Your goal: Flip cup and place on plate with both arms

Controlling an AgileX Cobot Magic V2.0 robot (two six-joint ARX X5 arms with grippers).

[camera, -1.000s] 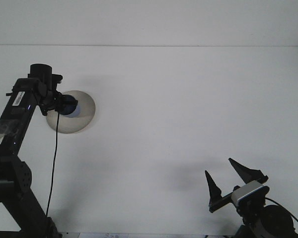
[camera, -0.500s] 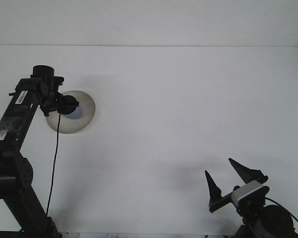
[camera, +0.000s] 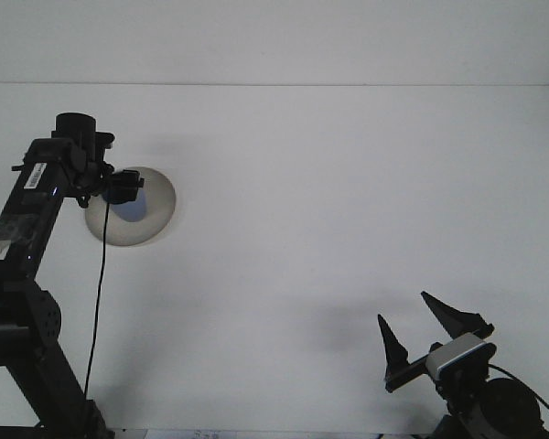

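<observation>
Cup first: it's that small bluish thing sitting on the grey plate, way over on the far left of the table. So location-wise it's already where the task wants it. Whether it's mouth up or mouth down, you honestly can't tell from this angle, since the arm covers the top half of it and it's tiny in the front view anyway.

Now the bit your next move hangs on. The left gripper is right over the cup, reaching in from the left side, with the cup just to the right of and below the wrist. Its fingers are end-on to the camera and merge into the dark blob of the wrist, so I can't tell if it's clamped on the cup or let go. Looks like contact, or very close to it, but don't bank on that.

The right gripper is nowhere near: down at the near right corner, well apart from the plate, spread wide with nothing between its two black prongs.

So the left arm is the nearer one by a mile. My guess is you're at the set-down end of things, and anything further with the cup belongs to the left side. Check whether it's let go first; if it has, a straight lift away seems safest so the cup doesn't tip on the plate.
</observation>
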